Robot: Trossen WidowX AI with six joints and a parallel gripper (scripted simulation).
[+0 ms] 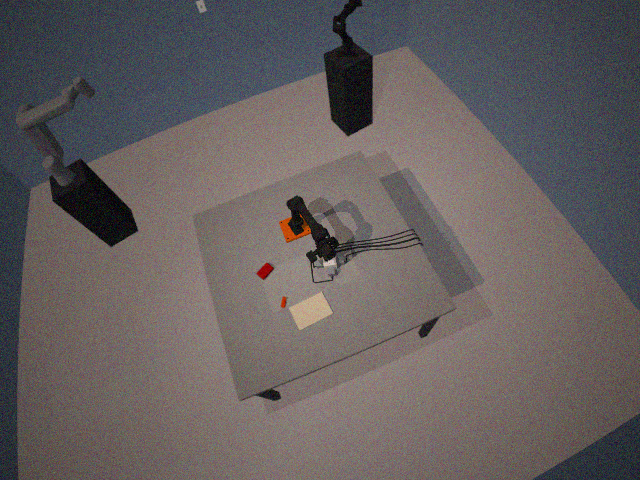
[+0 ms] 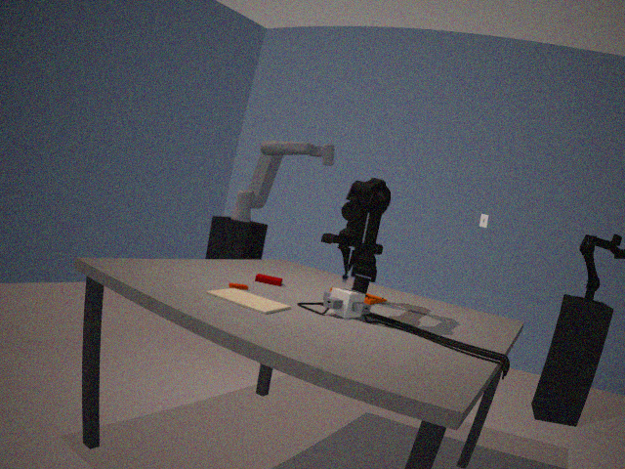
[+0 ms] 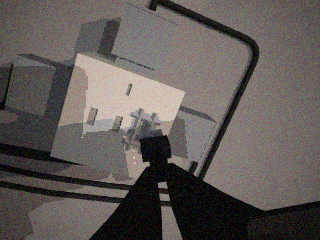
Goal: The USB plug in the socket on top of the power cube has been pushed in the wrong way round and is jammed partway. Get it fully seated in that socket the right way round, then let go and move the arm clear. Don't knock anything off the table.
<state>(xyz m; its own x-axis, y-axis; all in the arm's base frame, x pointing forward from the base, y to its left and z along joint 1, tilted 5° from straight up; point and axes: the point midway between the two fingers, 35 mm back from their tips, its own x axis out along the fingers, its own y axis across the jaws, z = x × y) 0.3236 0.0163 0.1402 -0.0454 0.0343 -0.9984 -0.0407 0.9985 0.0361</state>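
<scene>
The white power cube [image 1: 329,262] [image 2: 347,301] [image 3: 107,95] sits on the table [image 1: 258,351] with grey blocks at its sides. Its top shows several dark slots in the wrist view. My gripper [image 2: 346,267] [image 3: 160,173] is shut on the USB plug, a small dark block [image 3: 156,148] beyond the fingertips. In the exterior view the fingertips and plug are above the cube, with a gap. In the wrist view a grey barred shape [image 3: 143,126] on the cube top lies beside the plug and is partly covered by it. The plug's way round cannot be told.
Black cables [image 1: 377,236] [image 2: 434,336] run from the cube over the table edge; another loops [image 3: 250,75] beside it. A cream board [image 1: 310,310] [image 2: 247,299], red block [image 1: 265,270] [image 2: 269,279] and small orange piece [image 1: 283,301] [image 2: 238,285] lie on the table. The arm stands on an orange base [image 1: 287,233].
</scene>
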